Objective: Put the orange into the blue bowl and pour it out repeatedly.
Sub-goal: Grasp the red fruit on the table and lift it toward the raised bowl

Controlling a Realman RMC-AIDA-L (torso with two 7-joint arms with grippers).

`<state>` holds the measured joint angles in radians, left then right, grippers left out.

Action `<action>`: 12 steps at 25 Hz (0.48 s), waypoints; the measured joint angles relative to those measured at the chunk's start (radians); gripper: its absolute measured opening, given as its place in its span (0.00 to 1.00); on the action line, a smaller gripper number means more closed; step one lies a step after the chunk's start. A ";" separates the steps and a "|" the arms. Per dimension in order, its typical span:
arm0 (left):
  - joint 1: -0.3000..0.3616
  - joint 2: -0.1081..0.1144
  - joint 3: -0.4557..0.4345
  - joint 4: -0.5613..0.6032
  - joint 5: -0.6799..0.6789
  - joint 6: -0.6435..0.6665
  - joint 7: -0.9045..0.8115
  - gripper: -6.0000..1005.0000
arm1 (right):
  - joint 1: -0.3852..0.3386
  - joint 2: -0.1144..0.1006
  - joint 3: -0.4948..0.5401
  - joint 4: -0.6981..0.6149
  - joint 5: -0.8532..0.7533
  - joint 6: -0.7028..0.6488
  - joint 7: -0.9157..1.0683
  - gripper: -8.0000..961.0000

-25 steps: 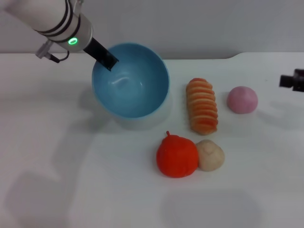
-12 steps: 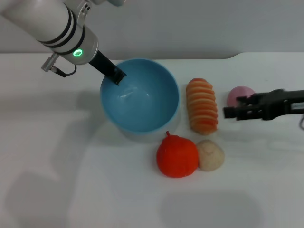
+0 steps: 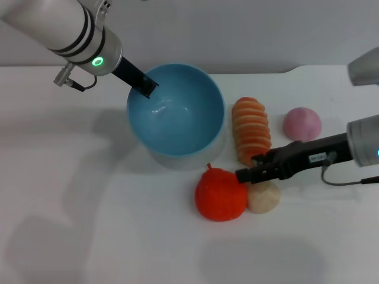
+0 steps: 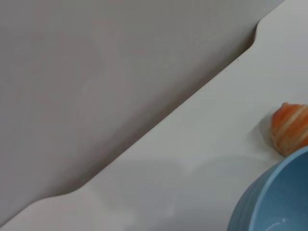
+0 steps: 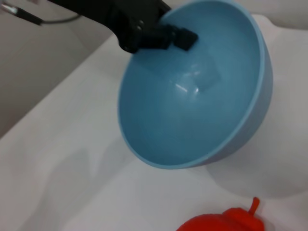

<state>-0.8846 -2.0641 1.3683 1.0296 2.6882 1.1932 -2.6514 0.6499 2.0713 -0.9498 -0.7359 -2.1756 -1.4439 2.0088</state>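
The right gripper (image 3: 244,175), its jaws open, reaches the orange (image 3: 219,195) on the tabletop (image 3: 89,225) while the left gripper (image 3: 148,86) grips the tilted, empty blue bowl (image 3: 195,133) by its rim, a firm grasp likely next

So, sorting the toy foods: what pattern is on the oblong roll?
Orange and cream ribbed stripes on the roll, clearest in the head view.

White tabletop (image 3: 77,207) carries three extras: a ribbed orange-and-cream striped roll (image 3: 251,129) lying lengthwise mid-table, a pink dome (image 3: 302,123) off to its right and apart, and a beige ball (image 3: 263,197) nearer the front edge, just below the roll.
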 joint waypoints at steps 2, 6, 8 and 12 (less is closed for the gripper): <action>0.006 0.000 0.003 0.000 0.000 -0.007 0.000 0.01 | 0.014 0.002 -0.025 0.035 0.006 0.038 0.000 0.76; 0.021 0.001 0.005 -0.001 -0.001 -0.023 0.001 0.01 | 0.032 0.004 -0.080 0.071 0.036 0.081 -0.002 0.75; 0.026 0.001 0.006 -0.002 -0.001 -0.027 0.002 0.01 | 0.044 0.005 -0.108 0.095 0.043 0.109 -0.002 0.75; 0.027 0.001 0.007 -0.002 -0.001 -0.030 0.003 0.01 | 0.065 0.006 -0.159 0.141 0.045 0.148 -0.002 0.74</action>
<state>-0.8573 -2.0631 1.3751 1.0277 2.6875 1.1630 -2.6486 0.7151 2.0773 -1.1090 -0.5952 -2.1306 -1.2955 2.0064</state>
